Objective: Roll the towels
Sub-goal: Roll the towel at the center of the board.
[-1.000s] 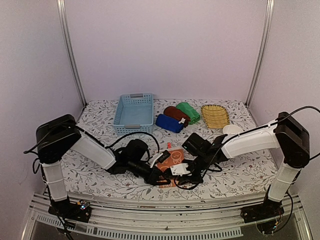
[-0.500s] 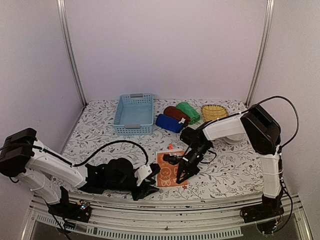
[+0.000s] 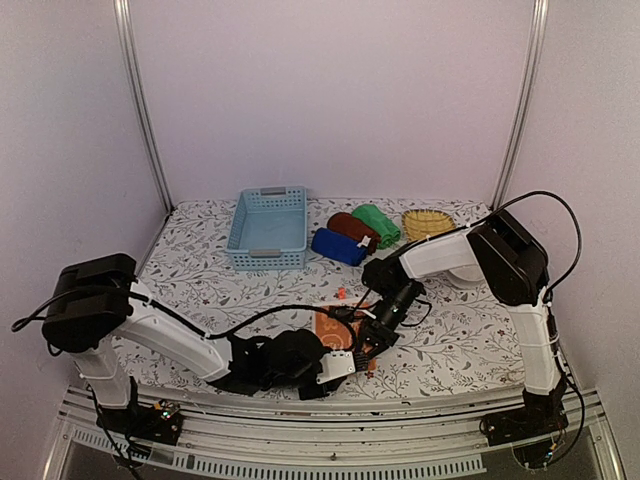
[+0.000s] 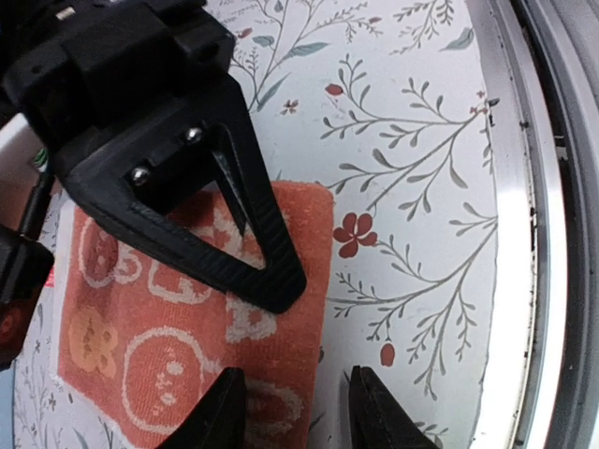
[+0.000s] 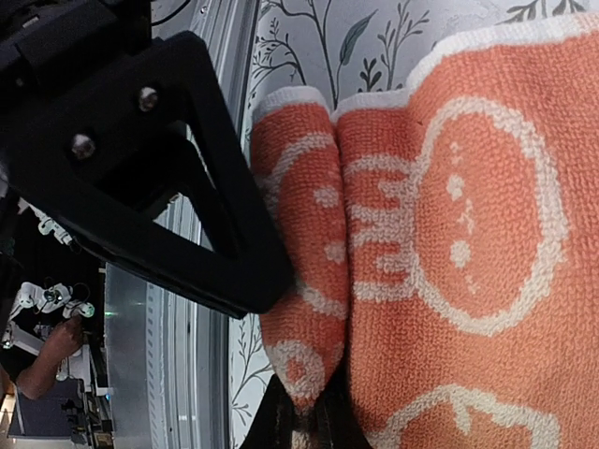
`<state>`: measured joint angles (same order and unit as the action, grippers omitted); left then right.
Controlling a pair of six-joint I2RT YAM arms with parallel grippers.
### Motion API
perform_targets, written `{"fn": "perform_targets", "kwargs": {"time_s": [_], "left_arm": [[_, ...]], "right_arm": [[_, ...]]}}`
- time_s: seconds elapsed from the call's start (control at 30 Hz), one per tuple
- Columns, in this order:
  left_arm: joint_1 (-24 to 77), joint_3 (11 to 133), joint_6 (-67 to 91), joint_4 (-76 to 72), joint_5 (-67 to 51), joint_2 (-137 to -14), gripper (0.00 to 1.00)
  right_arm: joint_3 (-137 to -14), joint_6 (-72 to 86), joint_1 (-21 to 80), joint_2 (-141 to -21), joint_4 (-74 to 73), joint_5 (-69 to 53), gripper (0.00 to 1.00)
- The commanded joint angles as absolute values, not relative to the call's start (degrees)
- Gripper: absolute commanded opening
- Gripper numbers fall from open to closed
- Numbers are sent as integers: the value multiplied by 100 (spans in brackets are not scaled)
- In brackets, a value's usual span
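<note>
**Orange towel: first turn under way**

The right gripper (image 5: 299, 426) is pinched tight on the near edge of the orange towel (image 5: 449, 234), raising a plump little fold. The rest lies flat beyond its fingertips. The left gripper (image 4: 298, 416) hovers right beside it, fingers spread, one tip over terry, one over the table (image 4: 421, 187). My read: the roll is only starting. Next, that lip needs tucking over and pushing away evenly, or it skews. Soft looped pile, white print, limp; it should bunch readily. Three rolled towels (image 3: 355, 232) sit well beyond both grippers.
</note>
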<state>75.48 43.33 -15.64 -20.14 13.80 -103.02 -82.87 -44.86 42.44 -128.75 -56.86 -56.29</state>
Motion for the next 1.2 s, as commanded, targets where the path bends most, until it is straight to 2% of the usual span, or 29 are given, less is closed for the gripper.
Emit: {"fn": "perform_targets", "kwargs": {"time_s": [0.0,0.1,0.17,0.27,0.33,0.47,0.57,0.67,0.9,1.17], "left_arm": [[7581,4664,-2064,-1741,1669,-10784,40],[7596,4803,-2068,-1650,1937,-11020,38],[7612,4833,-2085,-1631,2067,-11106,33],[7627,4864,-2071,-1500,2090,-11094,20],[7630,4869,-1991,-1321,1963,-11015,13],[7643,4865,-1757,-949,1717,-10740,7],[7663,4856,-1606,-687,1631,-10449,7],[7684,4959,-1486,-368,1517,-10236,7],[7690,5367,-1088,293,1051,-10295,6],[7371,5518,-547,449,-5,-10684,5]], "right_arm": [[-8240,-4482,4261,-13118,-5758,-5288,5],[-8229,-4498,4257,-13067,-5759,-5306,5],[-8238,-4521,4260,-13011,-5799,-5356,7],[-8307,-4683,4241,-12807,-6042,-5434,17],[-8351,-4796,4174,-12572,-6162,-5477,32],[-8550,-4809,3828,-12193,-6227,-5633,39],[-8449,-4158,3738,-12091,-5417,-4986,39],[-8444,-3509,3736,-12361,-4818,-4204,32],[-8905,-3125,3762,-13093,-4645,-3498,25],[-8991,-2852,3766,-13000,-4474,-3039,24]]}}
